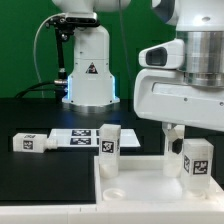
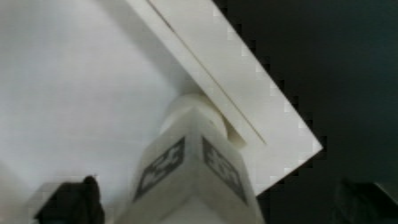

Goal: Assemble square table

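Note:
The white square table top [image 1: 140, 185] lies at the front of the exterior view. One tagged white leg [image 1: 108, 140] stands upright at its back left corner. A second leg [image 1: 196, 160] stands upright on the top's right side, below my gripper [image 1: 188, 140]. In the wrist view that leg [image 2: 187, 150] sits between my dark fingertips [image 2: 71, 200], which stand apart from its sides over the table top [image 2: 89, 80]. My gripper [image 2: 214, 205] is open and holds nothing. A third leg [image 1: 27, 142] lies on the black table at the exterior view's left.
The marker board [image 1: 75, 137] lies flat on the black table between the lying leg and the table top. The white robot base [image 1: 88, 75] with its warning triangle stands behind. A round socket [image 1: 112, 167] shows on the top's left side.

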